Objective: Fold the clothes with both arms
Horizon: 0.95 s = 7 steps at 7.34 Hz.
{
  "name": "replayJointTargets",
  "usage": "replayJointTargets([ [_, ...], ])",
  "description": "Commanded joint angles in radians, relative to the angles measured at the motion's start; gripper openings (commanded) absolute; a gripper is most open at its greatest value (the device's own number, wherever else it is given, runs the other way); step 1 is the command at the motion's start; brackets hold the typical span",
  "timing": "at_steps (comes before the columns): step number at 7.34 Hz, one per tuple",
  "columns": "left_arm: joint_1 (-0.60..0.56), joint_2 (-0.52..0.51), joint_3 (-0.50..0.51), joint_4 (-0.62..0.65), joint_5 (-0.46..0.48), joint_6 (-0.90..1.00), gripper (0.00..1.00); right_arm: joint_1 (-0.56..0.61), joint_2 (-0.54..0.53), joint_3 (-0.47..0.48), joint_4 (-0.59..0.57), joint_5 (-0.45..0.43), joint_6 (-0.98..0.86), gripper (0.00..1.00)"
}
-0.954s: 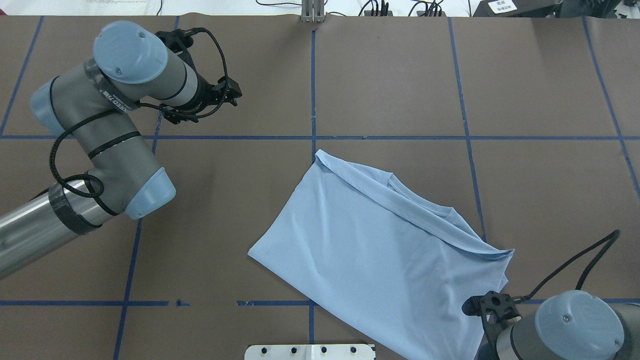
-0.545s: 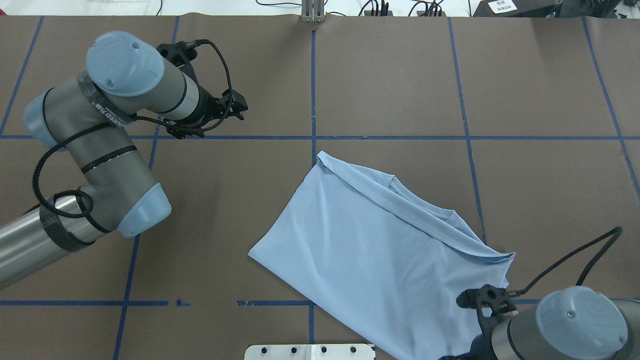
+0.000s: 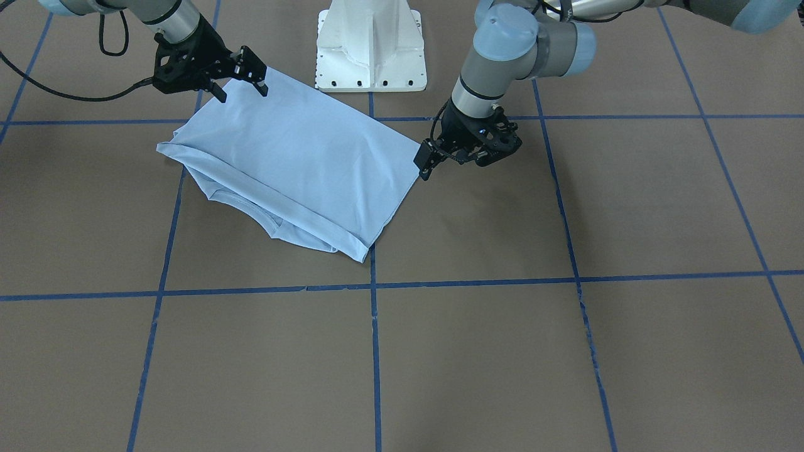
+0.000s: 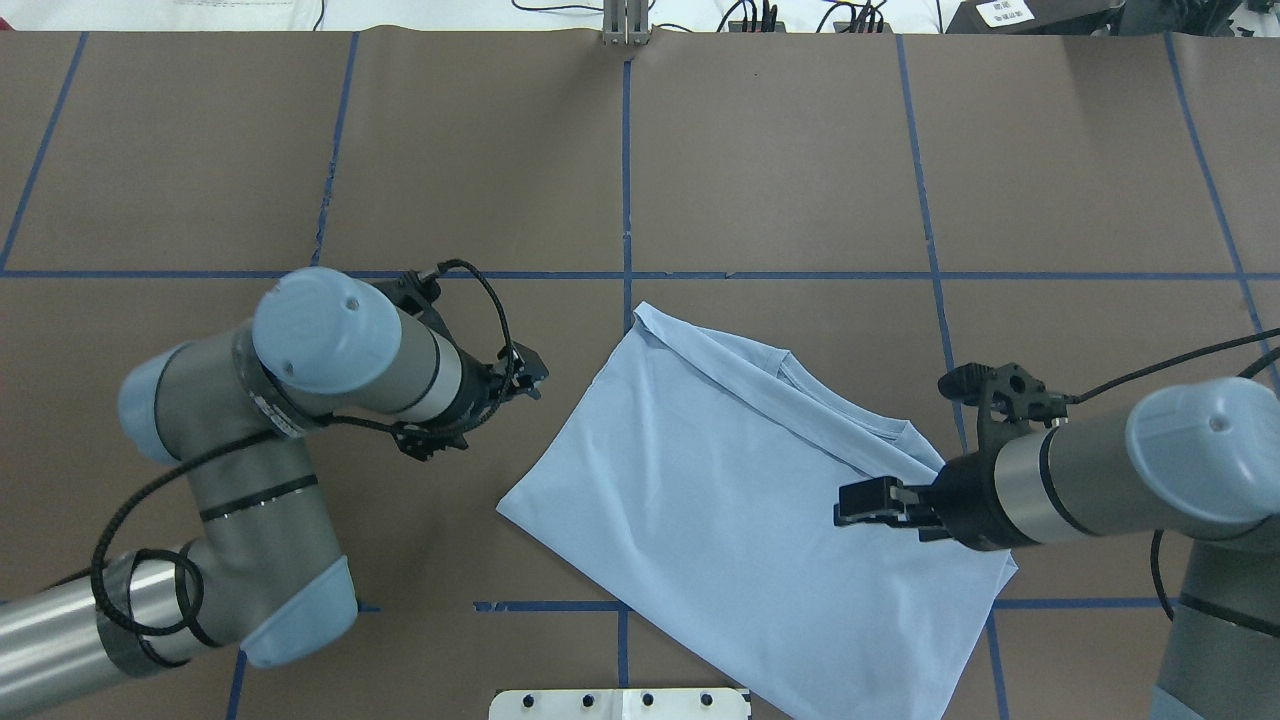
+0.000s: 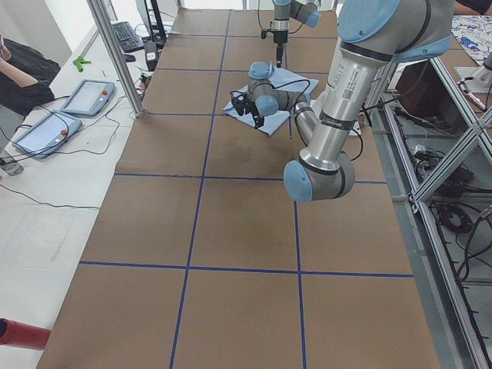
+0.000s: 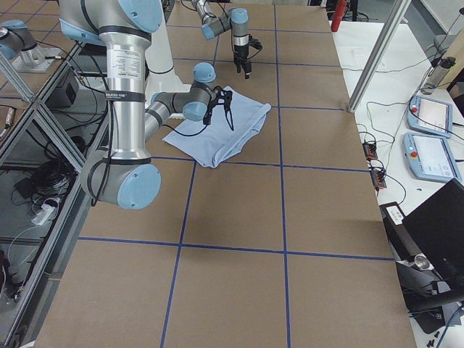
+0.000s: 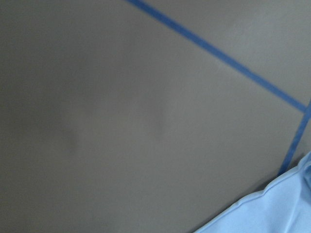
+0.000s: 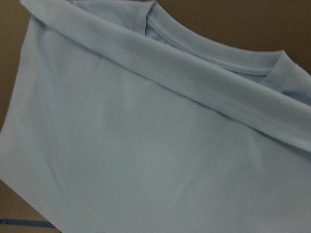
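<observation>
**Both pincers spread at the two ends of the folded shirt**

On the left, the grey-silver jointed left arm (image 4: pixel 300 420) with pale blue joint caps is bent over the brown paper-covered table (image 4: pixel 800 150). The table is divided into squares by blue tape lines (image 4: pixel 627 180). The black two-finger left gripper (image 3: pixel 463 160) is pointed downward with its fingers spread wide, and nothing is held between them. It is placed just beside the left corner of the cloth, over bare table. Whether a fingertip touches the fabric cannot be told. In the left wrist view only a corner of the cloth is seen, at the lower right.

The pale light-blue short-sleeved T-shirt (image 4: pixel 720 500) is laid folded and skewed near the middle of the table. It is set slightly to the right and on the near side, close to the white pedestal base (image 3: pixel 370 44). A flat strip of fabric (image 8: pixel 194 73) is turned over along the far right edge, and the round ribbed collar (image 4: pixel 840 405) is seen just beyond that strip.

Over the right end of the shirt the black two-finger right gripper (image 3: pixel 240 90) is held with its fingers parted and no cloth clamped. Contact with the fabric cannot be judged. It is carried by the grey-silver right arm (image 4: pixel 1100 470), which is brought in from the right edge.
</observation>
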<state>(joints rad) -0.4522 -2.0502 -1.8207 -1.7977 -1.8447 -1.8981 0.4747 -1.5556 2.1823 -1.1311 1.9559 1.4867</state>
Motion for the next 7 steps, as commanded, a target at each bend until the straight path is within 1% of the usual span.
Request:
replayJointTargets([
  [1, 0.119, 0.005, 0.008, 0.036, 0.068, -0.177, 0.97, 0.074, 0.084, -0.061, -0.003, 0.0, 0.0, 1.0],
  [2, 0.13, 0.002, 0.011, 0.063, 0.076, -0.177, 0.96, 0.075, 0.089, -0.07, -0.003, -0.002, 0.0, 1.0],
  [5, 0.133, 0.001, 0.032, 0.064, 0.096, -0.177, 0.9, 0.073, 0.092, -0.076, -0.001, -0.008, 0.0, 1.0],
  [7, 0.135, 0.001, 0.034, 0.064, 0.097, -0.177, 0.84, 0.073, 0.092, -0.076, -0.001, -0.008, 0.0, 1.0],
])
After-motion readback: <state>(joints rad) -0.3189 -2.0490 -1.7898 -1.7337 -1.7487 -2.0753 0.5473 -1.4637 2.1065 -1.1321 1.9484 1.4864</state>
